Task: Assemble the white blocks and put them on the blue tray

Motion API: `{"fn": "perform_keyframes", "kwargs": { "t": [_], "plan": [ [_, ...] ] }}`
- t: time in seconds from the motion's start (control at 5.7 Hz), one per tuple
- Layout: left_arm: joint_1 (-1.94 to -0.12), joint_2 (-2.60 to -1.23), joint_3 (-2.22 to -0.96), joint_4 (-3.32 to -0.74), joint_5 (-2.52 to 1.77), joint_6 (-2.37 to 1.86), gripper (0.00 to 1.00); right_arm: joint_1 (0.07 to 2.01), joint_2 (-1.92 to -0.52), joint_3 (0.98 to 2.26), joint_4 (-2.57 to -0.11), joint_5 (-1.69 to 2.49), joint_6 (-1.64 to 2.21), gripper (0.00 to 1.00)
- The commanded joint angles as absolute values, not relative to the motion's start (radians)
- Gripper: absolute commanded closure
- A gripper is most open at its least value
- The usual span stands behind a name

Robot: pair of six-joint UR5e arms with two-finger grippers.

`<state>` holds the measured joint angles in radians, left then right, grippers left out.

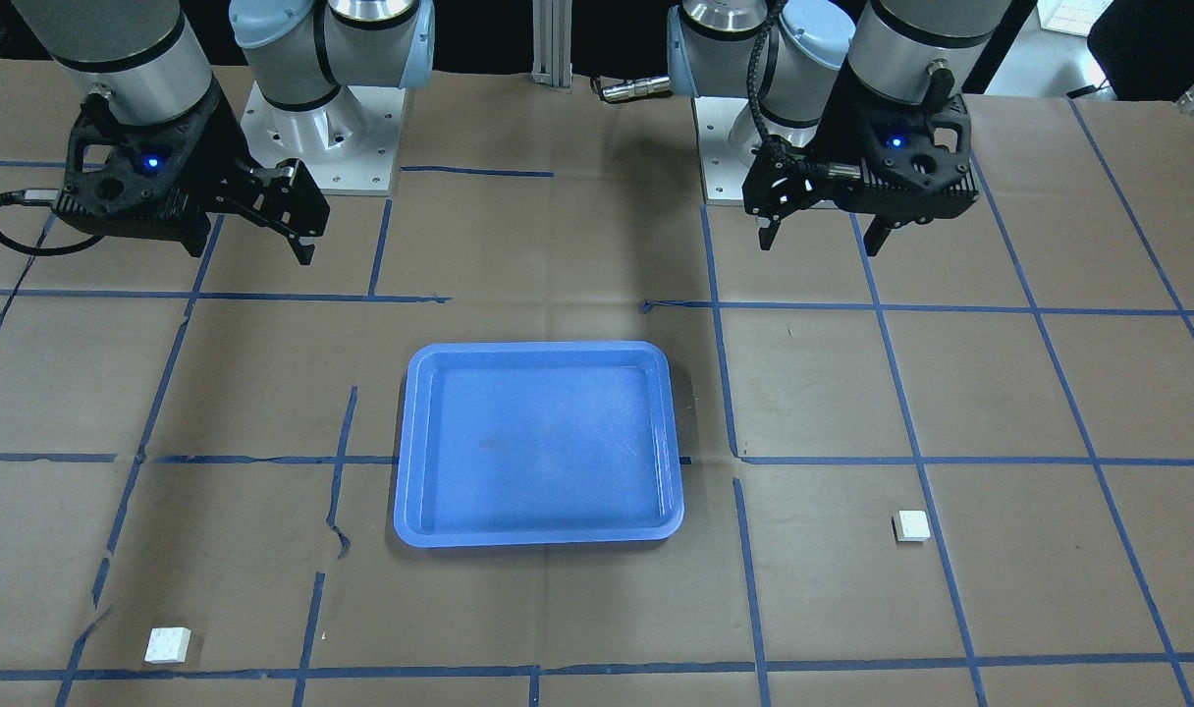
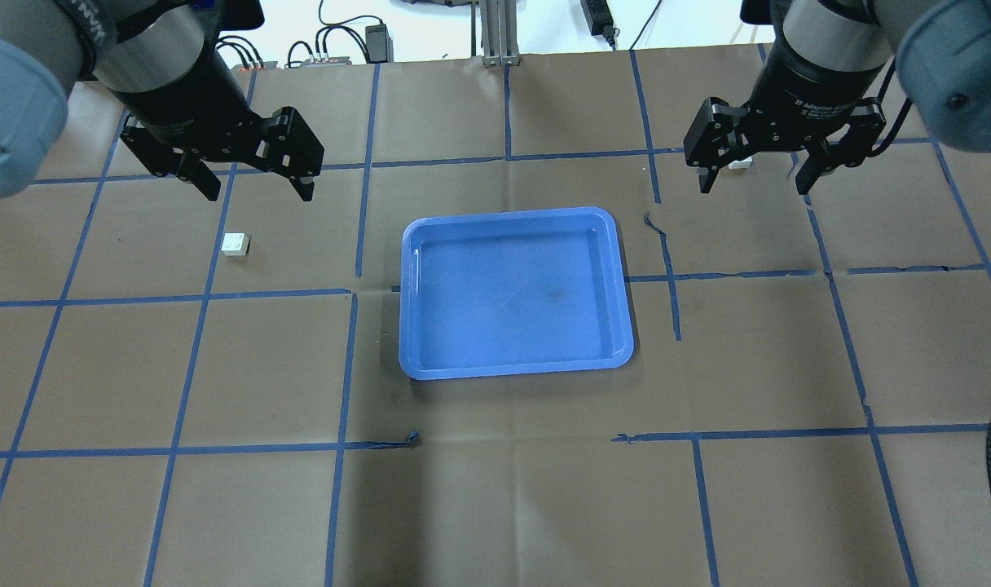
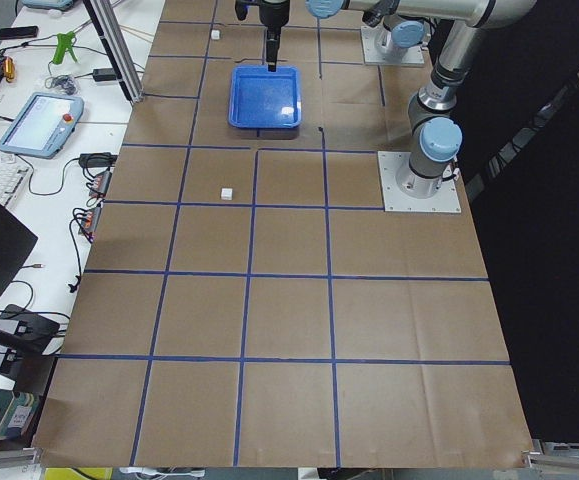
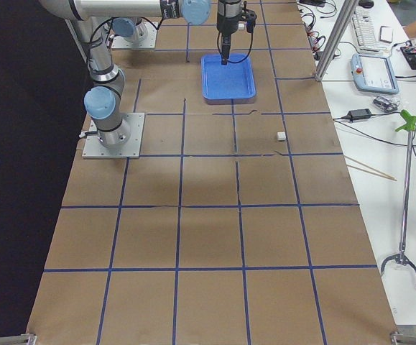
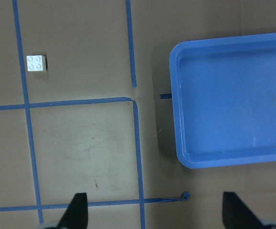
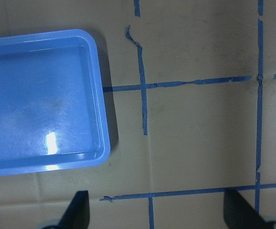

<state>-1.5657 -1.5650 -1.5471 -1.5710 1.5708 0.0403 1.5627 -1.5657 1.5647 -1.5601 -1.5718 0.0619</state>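
The brown-papered counter [image 2: 495, 505], gridded with blue tape lines [image 2: 137, 300], is carrying the blue tray [image 2: 512, 293] centrally; one white block [image 2: 236, 244] is lying left, a second white block [image 1: 169, 644] far right.

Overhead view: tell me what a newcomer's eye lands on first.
The blue tray sits empty in the middle. One white block lies alone on its left, near the open left gripper. The second white block peeks from behind the open right gripper, far from the first.
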Motion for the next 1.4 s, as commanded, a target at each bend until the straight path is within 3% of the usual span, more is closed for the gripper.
{"fn": "perform_keyframes", "kwargs": {
  "t": [0.0, 0.35, 0.7, 1.05, 1.23],
  "plan": [
    [-1.493, -1.623, -1.548, -1.501, 1.574, 0.096, 0.00, 1.563, -1.566, 1.556, -1.559, -1.569, 0.048, 0.00],
    [-1.393, -1.731, -1.516, -1.502, 1.585, 0.107, 0.00, 1.551, -1.556, 1.552, -1.598, -1.565, -0.294, 0.00],
    [-1.318, -1.900, -1.574, -1.477, 1.580, 0.076, 0.00, 1.537, -1.510, 1.551, -1.641, -1.566, -0.650, 0.00],
    [-1.256, -2.049, -1.603, -1.167, 1.583, 0.201, 0.00, 1.464, -1.459, 1.548, -1.693, -1.545, -1.143, 0.00],
    [-1.252, -2.095, -1.588, -1.146, 1.583, 0.278, 0.00, 1.391, -1.445, 1.543, -1.697, -1.507, -1.339, 0.00]
  ]
}}
